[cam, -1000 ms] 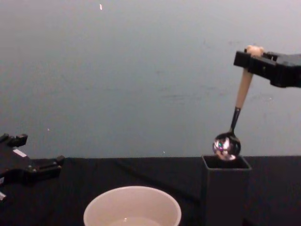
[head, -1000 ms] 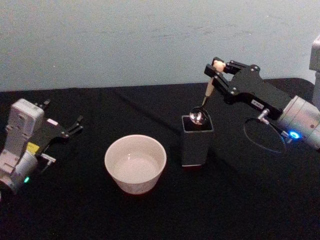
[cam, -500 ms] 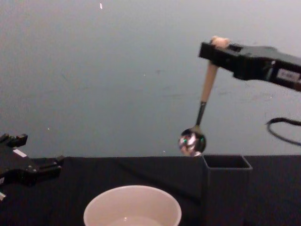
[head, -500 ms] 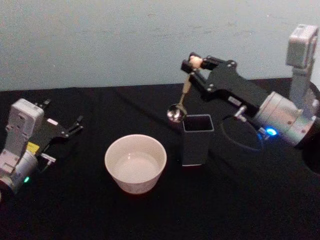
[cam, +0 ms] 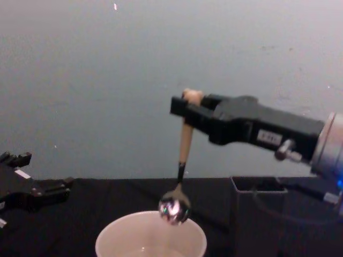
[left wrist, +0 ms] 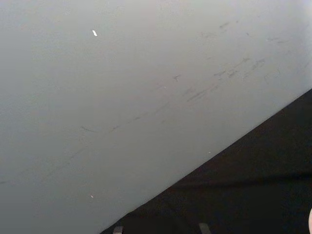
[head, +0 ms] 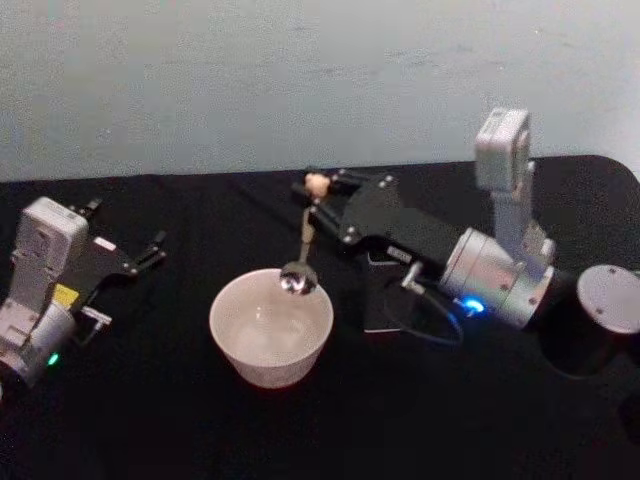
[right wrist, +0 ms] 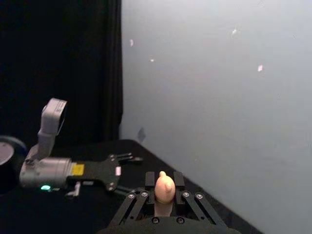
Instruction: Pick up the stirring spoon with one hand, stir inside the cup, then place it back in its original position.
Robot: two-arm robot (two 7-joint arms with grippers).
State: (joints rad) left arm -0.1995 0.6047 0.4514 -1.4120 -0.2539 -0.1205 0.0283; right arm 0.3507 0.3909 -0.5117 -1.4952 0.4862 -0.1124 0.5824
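Black table (head: 450,420) carries the cup (head: 262,365) at lower centre, and my right gripper (head: 318,192), clamped on the bear-head top of the stirring spoon (head: 303,240), hangs it near-upright, bowl just over the cup's far rim; my left gripper (head: 150,250) lies open at centre left.

Right gripper (head: 318,188) clamping stirring spoon (head: 305,236), hanging over cup (head: 268,366)

No writing can be read: the white label (cam: 269,137) on the right gripper (cam: 185,103) and the yellow sticker (head: 66,295) on the left gripper (head: 125,230) show only illegible marks.
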